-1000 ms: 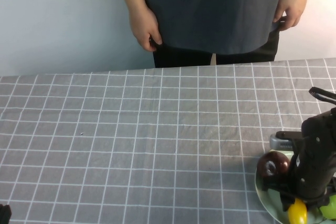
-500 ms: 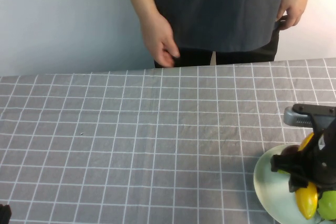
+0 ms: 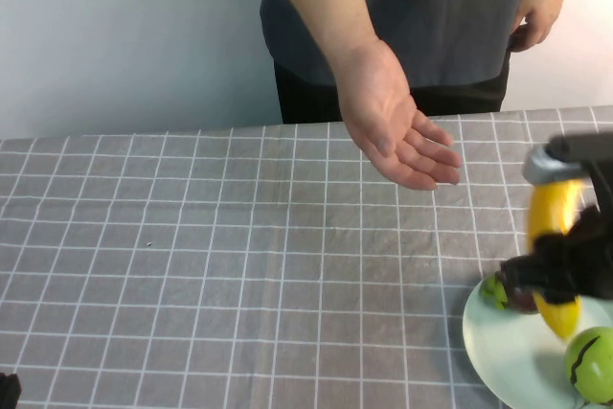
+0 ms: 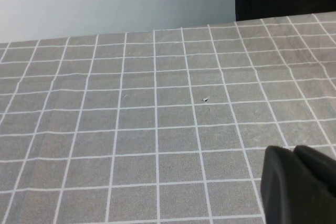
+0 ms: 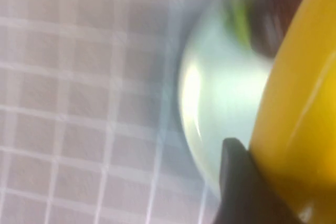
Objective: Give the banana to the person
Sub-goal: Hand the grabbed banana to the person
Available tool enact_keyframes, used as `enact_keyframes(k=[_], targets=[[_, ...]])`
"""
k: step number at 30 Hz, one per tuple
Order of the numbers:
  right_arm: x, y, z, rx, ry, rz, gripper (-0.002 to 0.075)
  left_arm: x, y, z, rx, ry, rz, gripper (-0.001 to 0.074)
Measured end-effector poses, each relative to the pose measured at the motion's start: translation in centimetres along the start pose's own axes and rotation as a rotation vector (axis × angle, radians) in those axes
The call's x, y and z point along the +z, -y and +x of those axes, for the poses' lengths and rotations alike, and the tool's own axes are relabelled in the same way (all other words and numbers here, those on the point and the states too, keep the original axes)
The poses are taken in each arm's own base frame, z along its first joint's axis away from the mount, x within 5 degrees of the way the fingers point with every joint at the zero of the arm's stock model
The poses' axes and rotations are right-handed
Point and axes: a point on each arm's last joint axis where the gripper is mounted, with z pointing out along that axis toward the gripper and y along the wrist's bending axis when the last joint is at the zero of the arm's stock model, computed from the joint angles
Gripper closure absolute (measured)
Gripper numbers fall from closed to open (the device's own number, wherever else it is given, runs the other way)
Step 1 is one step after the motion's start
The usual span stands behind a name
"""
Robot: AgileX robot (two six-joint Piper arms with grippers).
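My right gripper point(image 3: 565, 270) is shut on the yellow banana point(image 3: 553, 246) and holds it lifted above the pale plate point(image 3: 498, 347) at the right edge of the table. In the right wrist view the banana point(image 5: 294, 103) fills the side, pressed against one black finger point(image 5: 239, 182). The person point(image 3: 431, 16) in a dark grey T-shirt stands behind the table with an open palm point(image 3: 397, 131) stretched out over it, left of and above the banana. My left gripper point(image 4: 299, 179) is shut and empty, well above the cloth at the near left.
A round green fruit point(image 3: 592, 363) lies on the plate, and a dark purple-red fruit point(image 3: 512, 294) sits at its far rim beside the gripper. A grey checked cloth point(image 3: 239, 256) covers the table.
My right gripper has raised the banana up off the plate. The person's hand has come forward from the hip and opened palm-up over the table.
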Motion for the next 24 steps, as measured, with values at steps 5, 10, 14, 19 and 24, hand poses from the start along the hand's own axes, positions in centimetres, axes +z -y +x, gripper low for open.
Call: enact_keyframes(k=[5, 10, 14, 19, 24], targets=[[-2.1, -1.9, -1.4, -0.274, 0.258, -0.106, 0.0459, 0.0, 0.0, 0.0, 0.000, 0.000, 0.000, 0.0739], [-2.2, -3.8, -3.2, -0.375, 0.312, -0.135, 0.0459, 0.0, 0.0, 0.0, 0.000, 0.000, 0.000, 0.0739], [-1.0, -5.2, -5.1, -0.400, 0.293, -0.135, 0.0459, 0.0, 0.0, 0.0, 0.000, 0.000, 0.000, 0.0740], [1.4, -6.0, -6.1, -0.407, 0.222, -0.116, 0.0459, 0.0, 0.0, 0.0, 0.000, 0.000, 0.000, 0.0740], [2.8, -6.3, -6.3, -0.409, 0.193, -0.111, 0.0459, 0.0, 0.0, 0.0, 0.000, 0.000, 0.000, 0.0740]])
